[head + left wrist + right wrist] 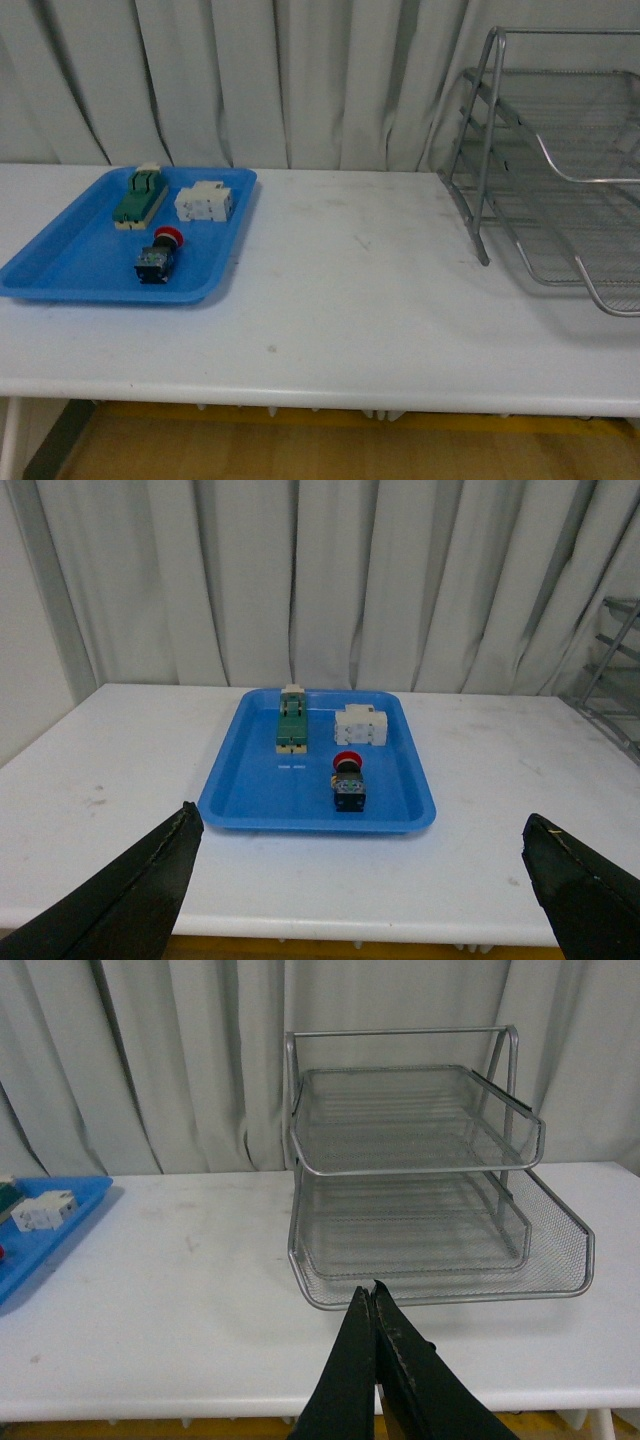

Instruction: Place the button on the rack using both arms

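The button (159, 256), red cap on a dark body, lies in the blue tray (60, 268) at the table's left; it also shows in the left wrist view (348, 781). The silver wire rack (560, 170) stands at the right and faces the right wrist view (420, 1175). Neither arm shows in the front view. My left gripper (362, 845) is open wide and empty, back from the tray near the table's front edge. My right gripper (371, 1290) is shut and empty, well back from the rack.
In the blue tray (250, 790) also lie a green-and-cream switch (140, 197) and a white block (204, 203). The tray's corner with the white block shows in the right wrist view (42, 1210). Grey curtains hang behind the white table (350, 300).
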You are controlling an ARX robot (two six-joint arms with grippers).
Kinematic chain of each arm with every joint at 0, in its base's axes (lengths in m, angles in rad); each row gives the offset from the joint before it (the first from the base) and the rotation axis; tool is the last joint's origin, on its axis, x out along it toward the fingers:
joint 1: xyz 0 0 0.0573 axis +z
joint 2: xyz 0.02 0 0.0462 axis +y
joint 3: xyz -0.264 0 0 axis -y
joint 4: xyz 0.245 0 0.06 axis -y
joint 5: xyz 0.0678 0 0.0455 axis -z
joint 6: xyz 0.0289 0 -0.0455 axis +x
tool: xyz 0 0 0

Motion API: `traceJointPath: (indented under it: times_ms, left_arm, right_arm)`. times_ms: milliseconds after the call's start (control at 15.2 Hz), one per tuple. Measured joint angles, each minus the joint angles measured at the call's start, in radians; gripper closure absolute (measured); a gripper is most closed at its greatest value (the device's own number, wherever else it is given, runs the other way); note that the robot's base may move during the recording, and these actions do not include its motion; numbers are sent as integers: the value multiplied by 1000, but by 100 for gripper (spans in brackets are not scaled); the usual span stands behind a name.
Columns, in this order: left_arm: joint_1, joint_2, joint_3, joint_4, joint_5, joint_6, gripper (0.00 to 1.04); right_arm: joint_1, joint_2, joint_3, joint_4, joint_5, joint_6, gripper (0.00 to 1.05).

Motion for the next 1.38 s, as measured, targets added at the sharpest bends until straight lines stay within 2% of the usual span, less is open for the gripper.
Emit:
traceJointPath:
  times_ms: [197, 263, 723, 855, 921, 986, 1052, 1184, 1381]
  left_arm:
    - [0, 0, 0, 0, 0, 0, 7]
    - [0, 0, 0, 0, 0, 0, 7]
    - [0, 0, 0, 0, 0, 0, 7]
    - [0, 0, 0, 0, 0, 0, 7]
    - [10, 16, 26, -94, 25, -35, 7]
    - [12, 151, 119, -268, 51, -148, 7]
    - [-11, 250, 187, -273, 35, -250, 7]
    - [-50, 419, 283, -67, 38, -298, 7]
    - [-52, 994, 483, 301, 122, -254, 7]
  right_arm:
    - [0, 0, 0, 0, 0, 0, 103]
    - [0, 0, 0, 0, 0, -2, 97]
    - [0, 0, 0, 0, 0, -2, 6]
    - [0, 0, 0, 0, 0, -2, 7]
    - [0, 0, 0, 0, 0, -2, 6]
    - [0, 0, 0, 1, -1, -2, 6]
    - [0, 0, 0, 0, 0, -2, 6]
    - [0, 0, 0, 0, 0, -2, 6]
    - [0, 0, 0, 0, 0, -2, 6]
